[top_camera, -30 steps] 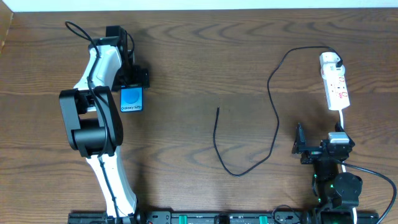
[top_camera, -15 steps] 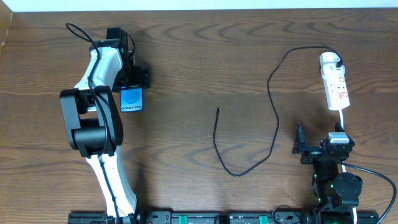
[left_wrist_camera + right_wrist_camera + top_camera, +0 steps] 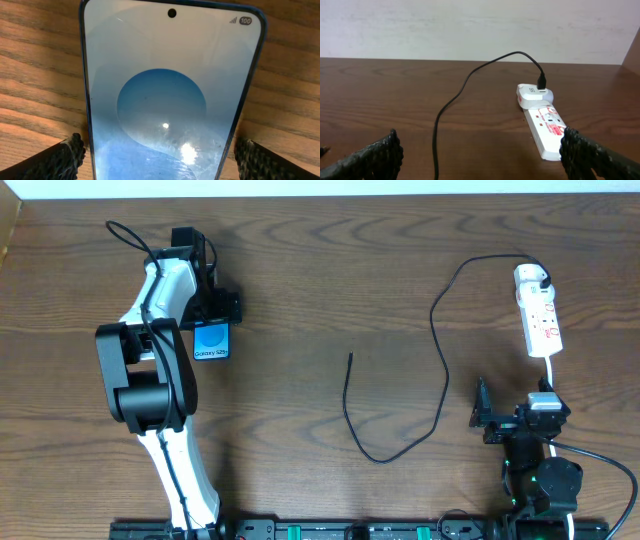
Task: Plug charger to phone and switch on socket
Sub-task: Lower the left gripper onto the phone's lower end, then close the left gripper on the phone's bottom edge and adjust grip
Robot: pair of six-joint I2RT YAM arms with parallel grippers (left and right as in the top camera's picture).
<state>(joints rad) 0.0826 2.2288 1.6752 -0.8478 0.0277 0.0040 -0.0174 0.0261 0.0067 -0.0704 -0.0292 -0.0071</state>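
Phone [image 3: 165, 90] between left claw's open fingers

The phone [image 3: 211, 340] is laid flat on the table [image 3: 300, 260] at the left, screen up, lit blue and white. The charger [image 3: 446, 380], a thin black cable, is plugged into a white adapter [image 3: 530, 277] at the socket's [image 3: 541, 320] far end and curved over mid-table, its free tip [image 3: 351, 356] bare on the wood, well apart from the phone. The socket, white with red marks, is laid at the right
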